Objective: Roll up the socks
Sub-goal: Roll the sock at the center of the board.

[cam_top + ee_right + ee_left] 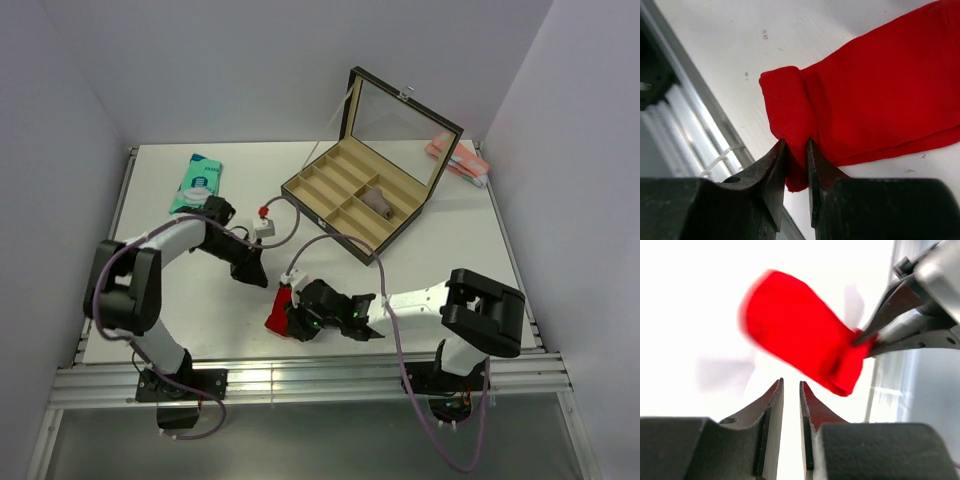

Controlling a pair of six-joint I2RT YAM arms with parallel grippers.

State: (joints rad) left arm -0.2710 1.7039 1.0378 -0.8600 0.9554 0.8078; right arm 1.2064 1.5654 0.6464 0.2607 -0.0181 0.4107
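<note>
Near the front edge of the worktop (460, 230), about midway, the red socks (880, 100) lie with one end folded over, my right gripper (796, 150) clamped on that fold. My left gripper (791, 387) hovers nearby, its fingers nearly together and empty. I'd roll tight, keeping both layers aligned.

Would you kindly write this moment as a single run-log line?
right gripper: shut on socks, at folded end | left gripper: slightly open, empty, facing socks

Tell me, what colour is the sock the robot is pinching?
Bright red all over. The sock shows best in the right wrist view.
</note>
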